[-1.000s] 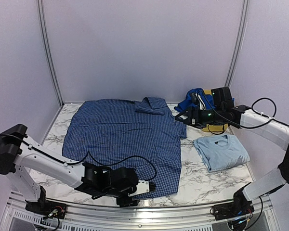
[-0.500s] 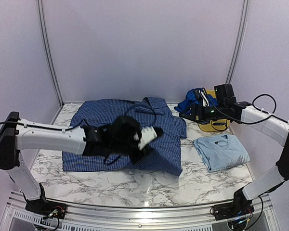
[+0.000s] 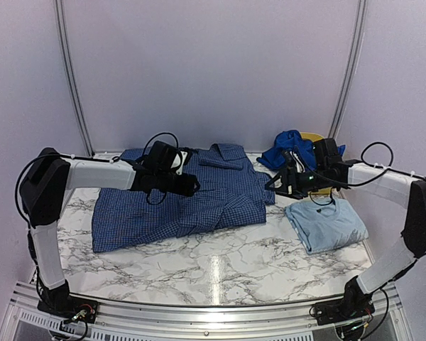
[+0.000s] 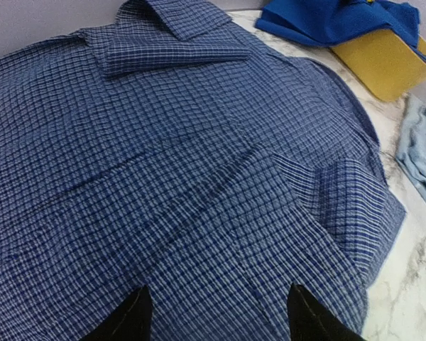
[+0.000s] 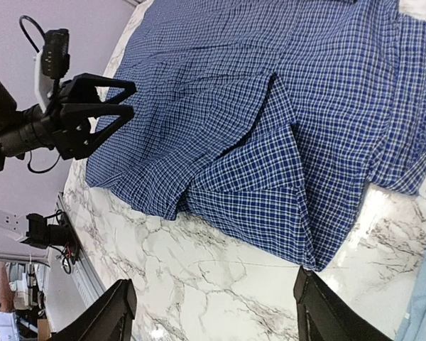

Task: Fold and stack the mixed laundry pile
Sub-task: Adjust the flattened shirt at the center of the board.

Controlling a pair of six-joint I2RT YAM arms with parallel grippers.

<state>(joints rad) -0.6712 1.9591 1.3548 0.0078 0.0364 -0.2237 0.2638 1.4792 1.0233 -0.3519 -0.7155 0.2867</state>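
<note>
- The checked shirt is light and limp; I'd pinch its folded hem facing the table's near edge.
- My left tool and right tool both gape wide, empty.

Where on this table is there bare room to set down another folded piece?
The widest bare stretch of table is the near strip, in front of the checked shirt. A narrower gap lies between that shirt and the sky-blue T-shirt. The far right corner is crowded: yellow basket, royal-blue piece, and the right hand beside them.
</note>
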